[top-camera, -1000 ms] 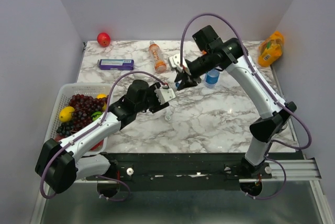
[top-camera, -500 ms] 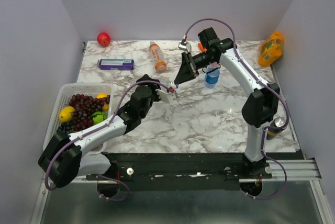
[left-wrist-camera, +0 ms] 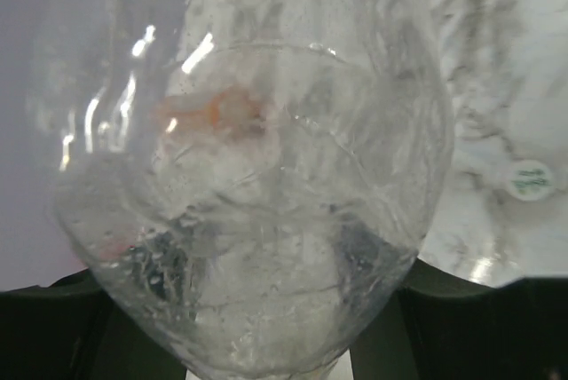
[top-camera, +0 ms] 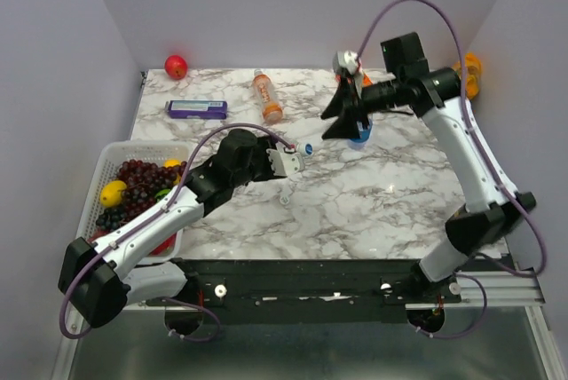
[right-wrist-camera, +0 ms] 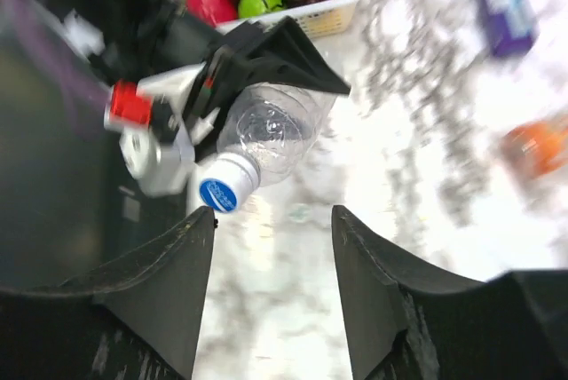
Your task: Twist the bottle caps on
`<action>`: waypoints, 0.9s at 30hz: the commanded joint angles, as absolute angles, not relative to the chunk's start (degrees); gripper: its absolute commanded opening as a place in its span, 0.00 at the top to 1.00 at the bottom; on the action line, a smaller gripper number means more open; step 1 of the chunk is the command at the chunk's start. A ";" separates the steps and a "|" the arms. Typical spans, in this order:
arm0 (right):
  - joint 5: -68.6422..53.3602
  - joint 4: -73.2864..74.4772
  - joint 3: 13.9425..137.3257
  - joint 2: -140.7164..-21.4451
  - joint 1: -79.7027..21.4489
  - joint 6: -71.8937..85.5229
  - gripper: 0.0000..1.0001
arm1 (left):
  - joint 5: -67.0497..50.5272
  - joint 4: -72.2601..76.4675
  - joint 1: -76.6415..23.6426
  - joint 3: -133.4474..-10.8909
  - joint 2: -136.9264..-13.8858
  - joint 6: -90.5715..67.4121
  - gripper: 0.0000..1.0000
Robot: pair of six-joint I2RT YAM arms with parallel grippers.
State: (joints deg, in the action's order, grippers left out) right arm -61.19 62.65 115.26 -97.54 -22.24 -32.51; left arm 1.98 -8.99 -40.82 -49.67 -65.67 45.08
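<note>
Left gripper (top-camera: 286, 163) grips the bottle (right-wrist-camera: 271, 124) above the table (top-camera: 382, 207); cap (right-wrist-camera: 224, 187) sits on its neck. Right gripper (right-wrist-camera: 273, 220) is open, empty, clear of the cap. Judgement: check the cap seats square; regrip it centred if it needs another turn.

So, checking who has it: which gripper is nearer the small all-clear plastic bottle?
Left. The left gripper is clamped around the clear plastic bottle; the right gripper hangs open beyond its capped end, not touching.
</note>
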 commanded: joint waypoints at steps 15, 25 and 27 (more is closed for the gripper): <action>-49.66 69.51 94.57 -81.21 -37.00 -93.33 0.37 | -28.04 -32.08 -40.08 -57.92 -68.03 37.00 1.00; -50.71 76.38 95.36 -82.35 -38.93 -100.20 0.45 | -27.42 -30.67 -39.99 -57.92 -68.38 36.56 1.00; -50.71 75.68 95.10 -82.35 -38.94 -100.28 0.46 | -27.42 -30.50 -40.08 -58.18 -68.55 36.56 1.00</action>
State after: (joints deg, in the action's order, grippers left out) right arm -50.19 73.38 94.45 -81.95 -38.33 -97.51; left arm -25.63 -31.40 -40.25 -55.94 -68.05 37.80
